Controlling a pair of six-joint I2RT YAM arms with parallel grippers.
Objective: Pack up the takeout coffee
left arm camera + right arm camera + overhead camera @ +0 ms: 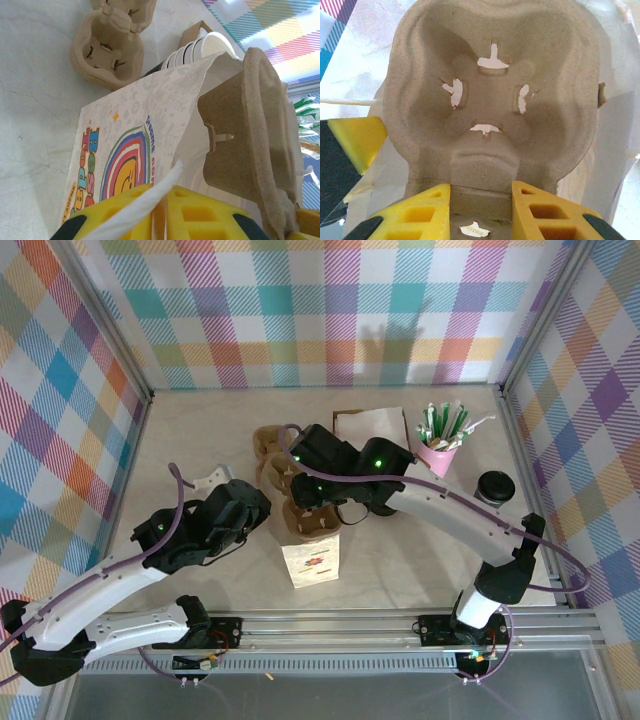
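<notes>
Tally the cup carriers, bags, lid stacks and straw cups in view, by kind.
Moulded brown pulp cup carriers: 2, one loose, one in the right gripper
White printed paper bag: 1
Stack of round black plastic lids: 1
Pink cup of wrapped straws: 1
Total: 5

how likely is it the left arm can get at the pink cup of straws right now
Probably not: the left claw pinches the bag, and the right arm crosses between it and the pink cup.
</notes>
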